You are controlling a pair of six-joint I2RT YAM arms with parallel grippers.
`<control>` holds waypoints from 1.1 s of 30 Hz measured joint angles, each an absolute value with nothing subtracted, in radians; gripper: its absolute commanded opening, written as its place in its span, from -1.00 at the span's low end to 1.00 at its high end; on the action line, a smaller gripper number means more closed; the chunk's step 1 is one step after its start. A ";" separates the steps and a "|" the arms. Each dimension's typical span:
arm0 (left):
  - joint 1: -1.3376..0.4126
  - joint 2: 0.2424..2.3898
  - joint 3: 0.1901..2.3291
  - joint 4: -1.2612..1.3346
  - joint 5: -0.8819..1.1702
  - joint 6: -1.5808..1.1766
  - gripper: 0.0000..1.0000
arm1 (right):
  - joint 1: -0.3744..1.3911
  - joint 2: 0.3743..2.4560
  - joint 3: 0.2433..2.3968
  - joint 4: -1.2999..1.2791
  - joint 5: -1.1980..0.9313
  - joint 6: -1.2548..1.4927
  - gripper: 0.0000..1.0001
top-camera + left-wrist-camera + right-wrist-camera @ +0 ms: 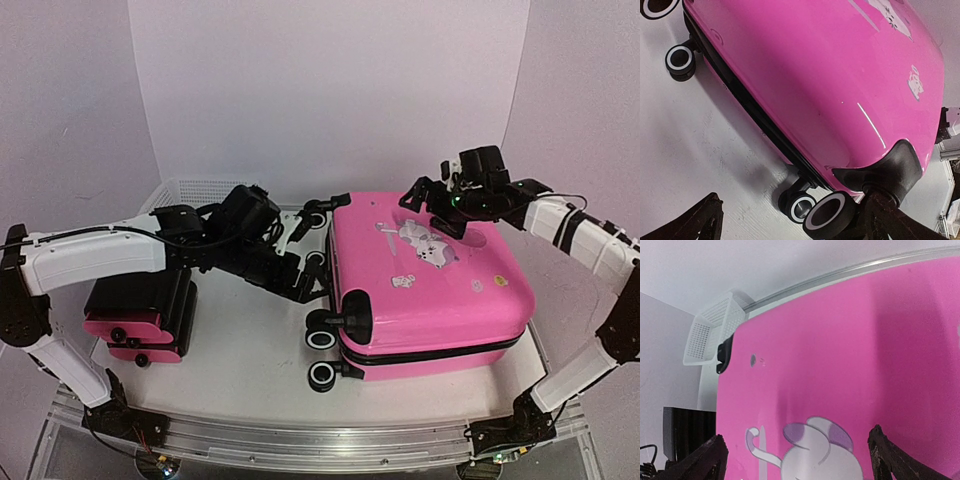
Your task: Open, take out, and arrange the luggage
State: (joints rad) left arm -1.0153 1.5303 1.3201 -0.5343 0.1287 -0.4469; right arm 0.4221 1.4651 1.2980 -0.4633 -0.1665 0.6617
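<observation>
The luggage is a glossy pink hard-shell suitcase, lying flat and closed at the centre right, with its black wheels toward the left. Cartoon stickers mark its top shell. My left gripper is open at the wheeled end. In the left wrist view a wheel sits between the fingers, close to the right-hand finger, beside the pink shell. My right gripper hangs open just above the top shell. Its fingertips straddle the mouse sticker.
A smaller pink and black case lies at the left under my left arm. A white mesh basket stands at the back left, and the right wrist view shows this basket too. The metal table rail runs along the near edge.
</observation>
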 measured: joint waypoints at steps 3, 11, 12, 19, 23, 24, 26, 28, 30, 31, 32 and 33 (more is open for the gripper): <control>-1.015 1.516 1.320 -0.552 0.136 -0.454 0.99 | 0.380 1.407 1.298 -0.587 -0.156 0.616 0.96; -1.016 1.568 1.320 -0.510 0.336 -0.450 0.97 | 0.008 1.136 1.154 -0.860 -0.200 0.516 0.97; -1.016 1.579 1.320 -0.496 0.361 -0.450 0.92 | -0.029 1.113 1.124 -0.882 -0.211 0.512 0.96; -1.042 1.649 1.338 -0.444 0.488 -0.463 0.32 | -0.073 1.094 1.031 -0.873 -0.246 0.498 0.93; -1.070 1.701 1.414 -0.448 0.493 -0.468 0.18 | -0.007 1.203 1.091 -0.809 -0.179 0.493 0.90; -1.077 1.713 1.439 -0.474 0.486 -0.473 0.15 | 0.017 1.260 1.134 -0.788 -0.152 0.494 0.90; -1.098 1.746 1.489 -0.512 0.481 -0.479 0.15 | 0.060 1.398 1.245 -0.731 -0.104 0.492 0.90; -1.129 1.795 1.550 -0.542 0.476 -0.481 0.18 | 0.088 1.546 1.369 -0.662 -0.088 0.483 0.90; -1.172 1.863 1.608 -0.540 0.471 -0.479 0.25 | 0.103 1.666 1.473 -0.612 -0.097 0.475 0.88; -1.192 1.899 1.634 -0.532 0.476 -0.473 0.37 | 0.110 1.726 1.533 -0.596 -0.114 0.470 0.88; -1.208 1.924 1.654 -0.521 0.476 -0.472 0.51 | 0.116 1.777 1.588 -0.587 -0.135 0.464 0.90; -1.223 1.936 1.671 -0.519 0.465 -0.472 0.64 | 0.123 1.821 1.639 -0.585 -0.156 0.456 0.92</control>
State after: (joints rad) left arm -1.2232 1.9358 1.6714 -0.5186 0.4652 -0.4721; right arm 0.1230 1.8206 1.6390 -0.5854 -0.1558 0.4564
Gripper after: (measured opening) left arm 0.663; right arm 0.943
